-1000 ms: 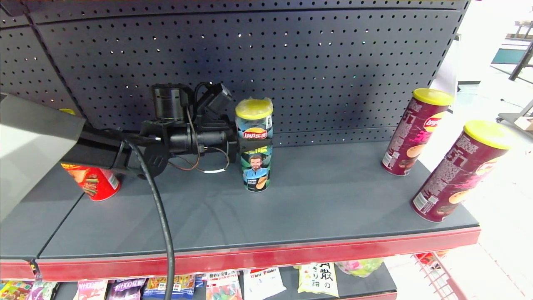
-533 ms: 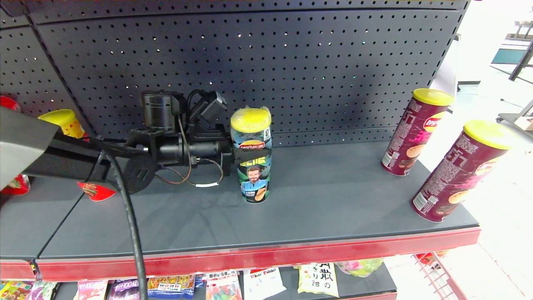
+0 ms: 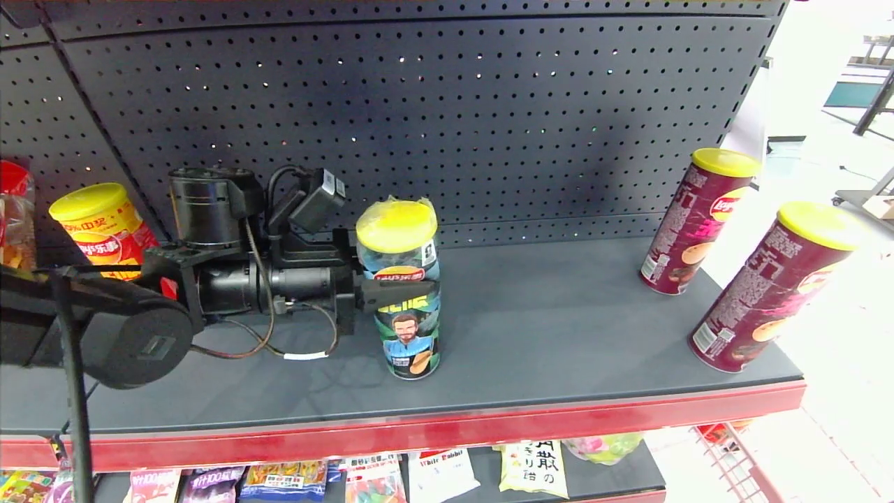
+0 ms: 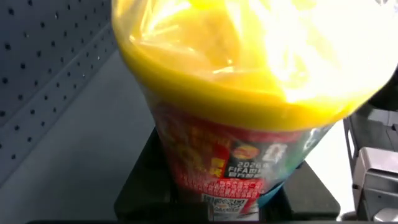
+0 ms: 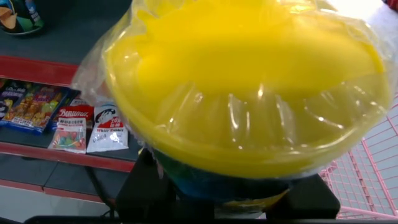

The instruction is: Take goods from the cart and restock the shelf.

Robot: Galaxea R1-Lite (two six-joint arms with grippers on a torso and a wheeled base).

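Placement is in hand: the left gripper [image 3: 401, 286] clamps its fingers on the blue can [image 3: 408, 342], upright near the shelf's [image 3: 559, 328] front edge. Next, it should probably let go and back away sideways. The right gripper [image 5: 230, 199] grasps a second can [image 5: 249, 81], held off the shelf.

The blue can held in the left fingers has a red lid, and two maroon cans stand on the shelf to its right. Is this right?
Not quite. The head view shows that the lid of the blue can is yellow, not red. The rest holds: the left gripper holds it, and the rear maroon can and front maroon can stand on the shelf to its right.
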